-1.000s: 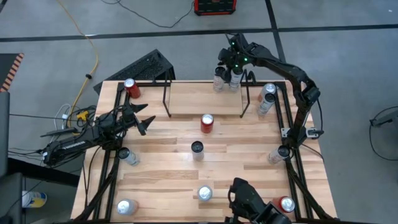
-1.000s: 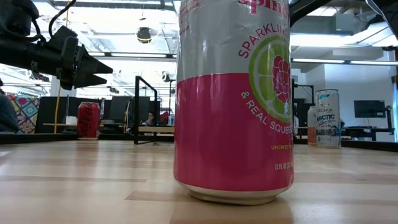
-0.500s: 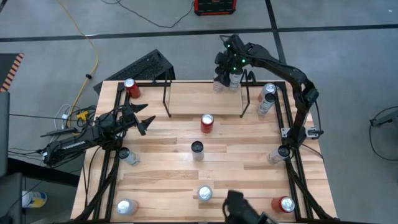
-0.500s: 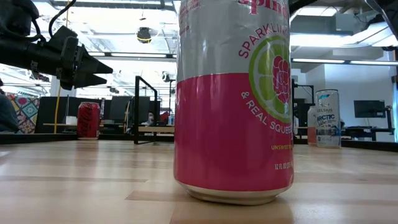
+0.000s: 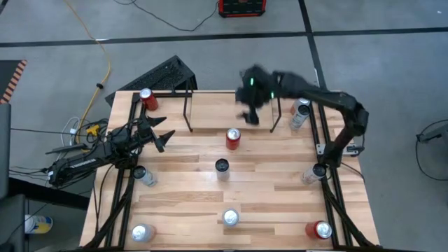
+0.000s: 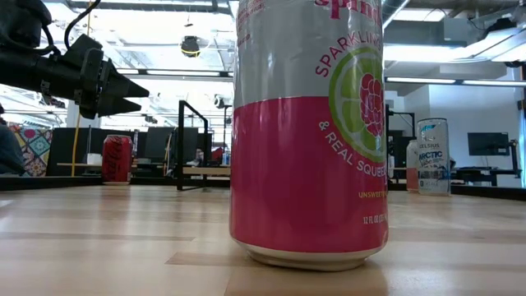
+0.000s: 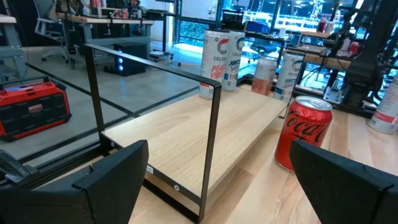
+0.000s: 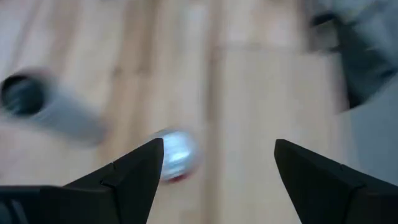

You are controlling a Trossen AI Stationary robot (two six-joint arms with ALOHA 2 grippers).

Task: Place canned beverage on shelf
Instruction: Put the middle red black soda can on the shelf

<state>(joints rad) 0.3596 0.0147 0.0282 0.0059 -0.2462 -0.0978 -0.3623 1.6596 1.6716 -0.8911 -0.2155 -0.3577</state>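
Observation:
The shelf (image 5: 217, 108), a light wood board between thin black uprights, stands at the table's far side. Two cans (image 7: 219, 59) stand upright on its far right end. A red cola can (image 5: 232, 138) stands on the table just in front of the shelf, with a black can (image 5: 222, 166) nearer. My right gripper (image 5: 250, 112) hovers, blurred, over the shelf's right part. It is open and empty, slanting down toward the red can (image 8: 174, 155). My left gripper (image 5: 164, 136) waits open and level at the table's left side.
More cans stand around the table: a pink one (image 6: 308, 131) near the front edge, silver ones (image 5: 143, 175) at the left, three (image 5: 299, 108) by the right rail, red ones at the far left (image 5: 147, 98) and near right (image 5: 322, 229). Black rails line both sides.
My right gripper has swung away from the two cans at the shelf's far right end, toward the table's near side, rising a little and changing its tilt. It has stayed open and empty. The cans have not moved.

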